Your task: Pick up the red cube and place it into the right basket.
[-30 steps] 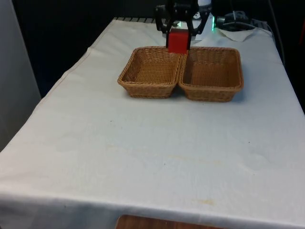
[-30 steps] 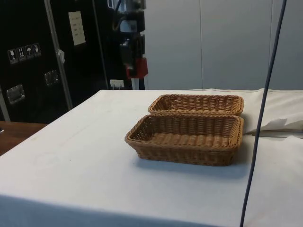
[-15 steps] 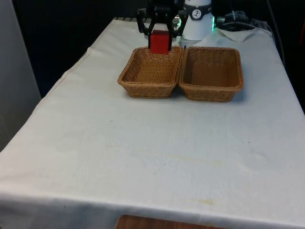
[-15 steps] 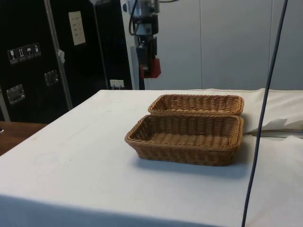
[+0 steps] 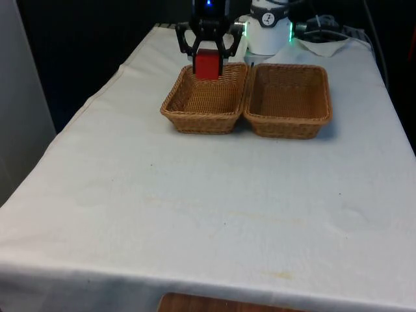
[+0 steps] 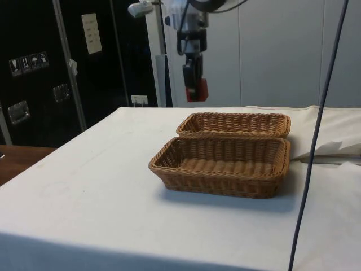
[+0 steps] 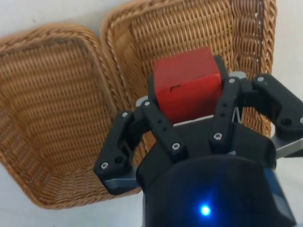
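Item one: a black two-finger gripper (image 5: 207,64), hanging above the table (image 5: 195,195), its fingers (image 7: 158,125) closed against two opposite faces of a red cube (image 5: 207,64) and carrying it clear of every surface. In the wrist view the gripper (image 7: 189,106) shows the red cube (image 7: 188,90) seated squarely between the pads, upright, with wicker directly beneath it. Item two: two rectangular wicker baskets, set side by side with their long rims touching, on the far half of the white cloth. The basket on the front view's left (image 5: 205,99) lies under the cube, which hangs over its near end, near the rim farthest from the robot. The basket on the front view's right (image 5: 288,100) sits apart from the gripper, with nothing visible on its woven floor. In the side view the gripper (image 6: 196,90) holds the cube (image 6: 202,89) well above the farther basket (image 6: 233,125), while the nearer basket (image 6: 221,166) stands in front of it. Item three: white cloth, lightly creased, bare across its near half. Item four: a dark cable (image 6: 316,135) hanging at the edge of the side view.
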